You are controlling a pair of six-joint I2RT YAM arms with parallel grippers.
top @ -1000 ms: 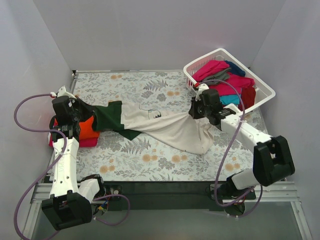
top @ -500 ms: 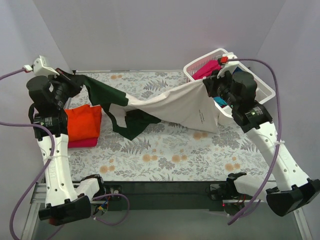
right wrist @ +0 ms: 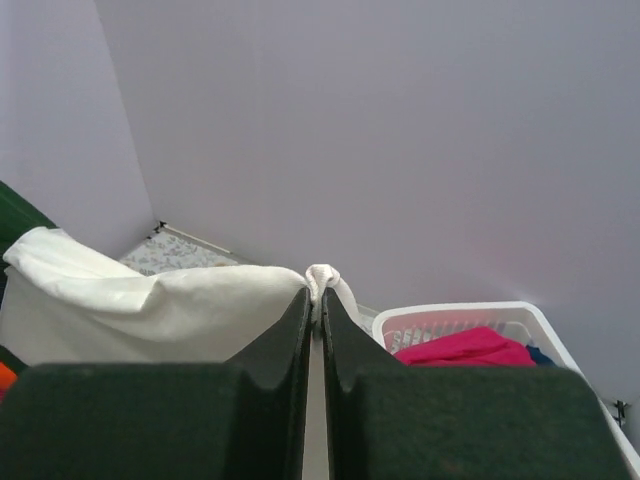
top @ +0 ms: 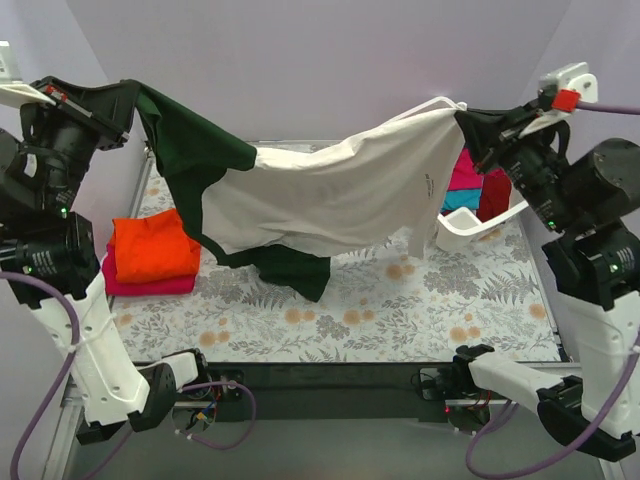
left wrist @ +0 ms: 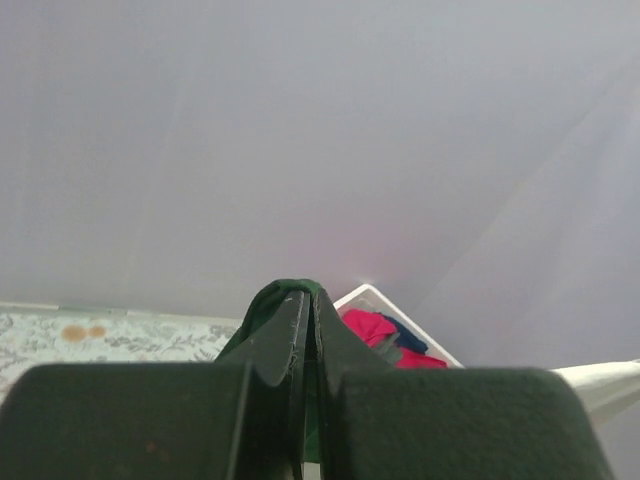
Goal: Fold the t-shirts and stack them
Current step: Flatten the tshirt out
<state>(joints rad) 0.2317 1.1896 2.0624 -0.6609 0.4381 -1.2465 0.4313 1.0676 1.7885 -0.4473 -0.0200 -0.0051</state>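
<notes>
Pinching the dark green sleeve of the cream-white t-shirt in the left gripper, jaws pressed fully together on the cloth. Clamping the opposite cream edge in the right gripper, likewise closed tight on fabric. Holding the shirt stretched high above the table cover, its other green sleeve drooping at the middle. Lying folded at the left, 1 orange t-shirt atop 1 magenta t-shirt. Sitting far right, partly hidden behind the shirt, the basket.
</notes>
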